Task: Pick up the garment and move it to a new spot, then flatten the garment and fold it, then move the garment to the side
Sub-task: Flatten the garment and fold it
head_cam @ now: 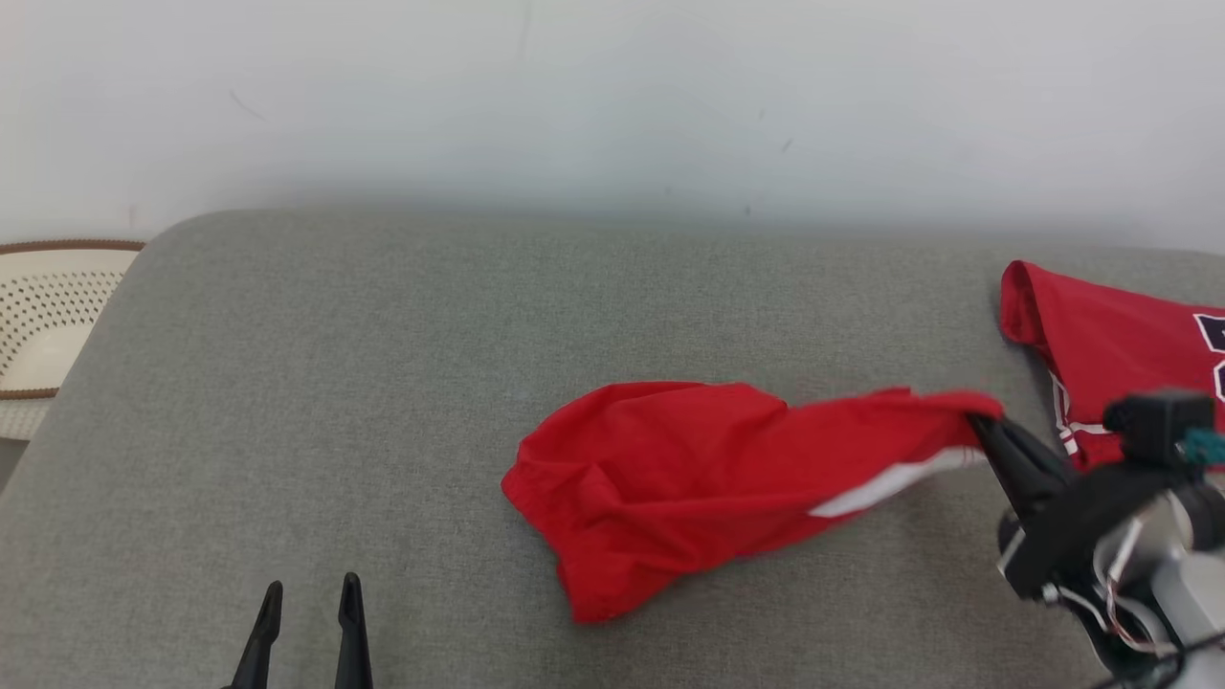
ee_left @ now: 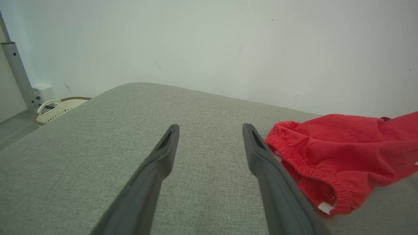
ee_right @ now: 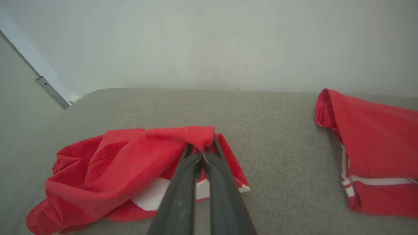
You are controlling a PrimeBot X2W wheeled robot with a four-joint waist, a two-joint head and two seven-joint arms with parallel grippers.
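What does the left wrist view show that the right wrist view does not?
Left wrist view adds: the open left gripper, a cream perforated plastic basket with a brown rim, and the elastic waistband of the crumpled red fabric garment. Right wrist view adds: the right gripper shut on that garment's edge, and a second, folded red garment with white stripes. Shared: the crumpled garment, the grey fabric cushion, the pale wall.

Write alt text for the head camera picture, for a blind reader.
The robot's right gripper, shut, pinches one end of a crumpled red garment lying on a grey padded surface. Its left gripper stands open at lower left; a second red garment lies at far right, a pale basket at far left.
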